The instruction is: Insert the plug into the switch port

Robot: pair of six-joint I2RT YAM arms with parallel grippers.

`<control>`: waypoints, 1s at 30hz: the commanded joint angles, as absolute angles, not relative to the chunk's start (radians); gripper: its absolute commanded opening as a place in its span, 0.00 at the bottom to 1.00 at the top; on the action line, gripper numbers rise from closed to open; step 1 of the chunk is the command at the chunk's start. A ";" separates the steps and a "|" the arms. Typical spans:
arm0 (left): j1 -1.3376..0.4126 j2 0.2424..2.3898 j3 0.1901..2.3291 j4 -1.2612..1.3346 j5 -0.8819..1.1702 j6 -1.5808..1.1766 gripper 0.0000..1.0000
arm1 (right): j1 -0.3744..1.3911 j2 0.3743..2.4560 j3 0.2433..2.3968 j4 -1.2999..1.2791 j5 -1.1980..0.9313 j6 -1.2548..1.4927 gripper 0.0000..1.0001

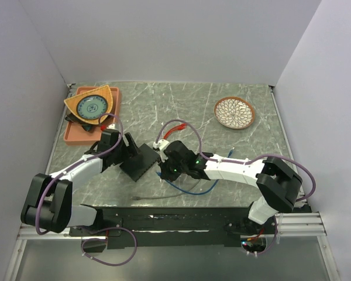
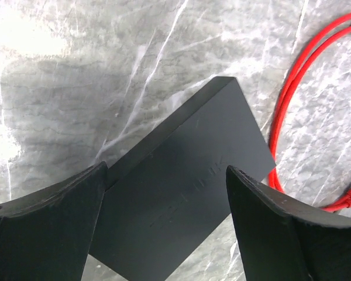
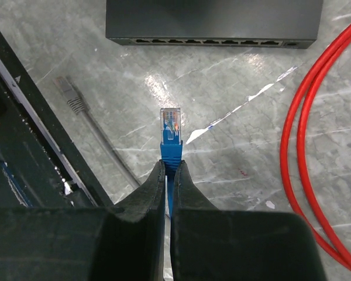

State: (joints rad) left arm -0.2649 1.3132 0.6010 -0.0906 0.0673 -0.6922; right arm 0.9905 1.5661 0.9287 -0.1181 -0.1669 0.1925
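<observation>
A flat black switch box (image 1: 140, 161) lies on the marble table. Its row of switch ports (image 3: 205, 41) faces my right gripper. My left gripper (image 2: 167, 170) stands wide across the box (image 2: 181, 193): one finger (image 2: 52, 228) touches a long side and the other finger (image 2: 286, 234) overlaps the opposite side. My right gripper (image 3: 170, 165) is shut on the blue boot of the plug (image 3: 170, 126). The plug's clear tip points at the ports, with a stretch of bare table between. In the top view the right gripper (image 1: 164, 168) sits just right of the box.
A red cable (image 3: 298, 146) loops to the right of the plug. A grey cable with its own plug (image 3: 76, 105) lies to the left, beside the black base rail (image 3: 23, 146). A patterned bowl (image 1: 234, 112) and an orange tray (image 1: 76, 134) stand at the back.
</observation>
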 commanded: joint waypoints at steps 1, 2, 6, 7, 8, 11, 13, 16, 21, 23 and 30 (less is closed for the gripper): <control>-0.265 1.319 0.623 -0.095 0.039 -0.683 0.89 | 0.996 1.574 0.973 -0.120 -0.120 0.179 0.00; -0.264 1.316 0.620 -0.097 0.006 -0.677 0.89 | 0.996 1.574 0.973 -0.121 -0.118 0.181 0.00; -0.262 1.339 0.632 -0.104 0.026 -0.666 0.89 | 0.996 1.578 0.976 -0.124 -0.123 0.178 0.00; -0.264 1.342 0.630 -0.100 0.038 -0.664 0.88 | 0.996 1.582 0.977 -0.124 -0.123 0.176 0.00; -0.262 1.344 0.630 -0.097 0.052 -0.670 0.88 | 0.996 1.585 0.979 -0.126 -0.123 0.178 0.00; -0.262 1.332 0.617 -0.103 0.089 -0.687 0.87 | 0.997 1.591 0.973 -0.124 -0.123 0.172 0.00; -0.264 1.312 0.606 -0.121 0.110 -0.696 0.87 | 0.997 1.595 0.962 -0.114 -0.121 0.167 0.00; -0.262 1.276 0.592 -0.140 0.112 -0.710 0.87 | 0.997 1.609 0.966 -0.118 -0.114 0.160 0.00; -0.262 1.246 0.594 -0.167 0.106 -0.696 0.86 | 1.011 1.637 0.982 -0.118 -0.109 0.150 0.00; -0.262 1.246 0.604 -0.179 0.072 -0.693 0.86 | 1.015 1.646 0.996 -0.127 -0.103 0.144 0.00; -0.262 1.298 0.663 -0.175 0.015 -0.647 0.85 | 1.046 1.692 1.051 -0.173 -0.048 0.149 0.00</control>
State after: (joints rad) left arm -0.2630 1.2709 0.5980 -0.1738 0.0517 -0.6872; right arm 1.0252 1.6665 0.9783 -0.1532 -0.1009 0.1577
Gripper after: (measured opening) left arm 0.855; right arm 0.039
